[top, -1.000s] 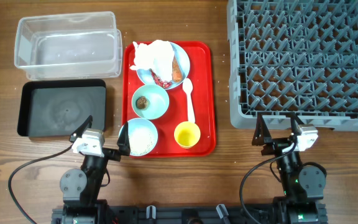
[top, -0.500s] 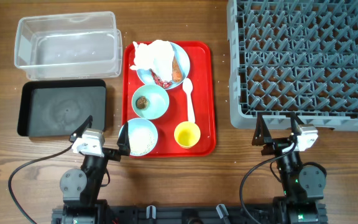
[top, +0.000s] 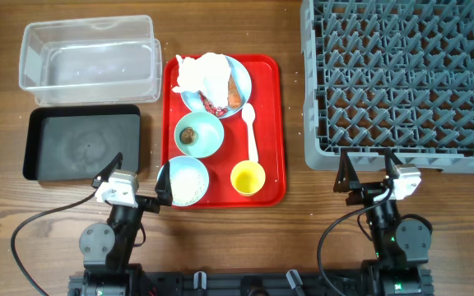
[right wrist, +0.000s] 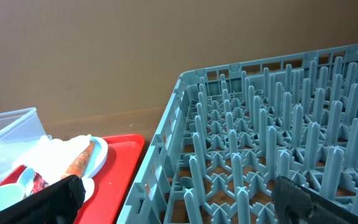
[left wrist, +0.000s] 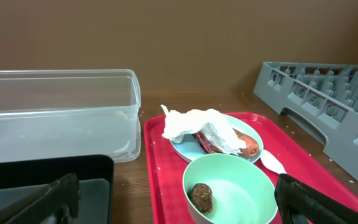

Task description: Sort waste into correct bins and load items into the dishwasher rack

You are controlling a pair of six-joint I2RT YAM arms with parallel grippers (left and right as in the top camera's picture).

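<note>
The pale blue plate (top: 240, 72) on the red tray carries a crumpled white napkin (top: 200, 72) and an orange carrot piece (top: 235, 94). Below it a mint bowl (top: 204, 141) holds a brown lump (top: 187, 136), and another bowl (top: 188, 181) holds white grains. A yellow cup (top: 248, 178) and a white spoon (top: 251, 131) lie beside them. The grey dishwasher rack (top: 401, 78) fills the right. My left gripper (top: 137, 174) stands open near the tray's front left corner. My right gripper (top: 367, 168) stands open at the rack's front edge. Both are empty.
The clear tub (top: 89, 51) sits at the back left, with the shallow black tray (top: 83, 141) in front of it. The red serving tray (top: 268, 123) lies between these bins and the rack. Bare wood shows along the front edge.
</note>
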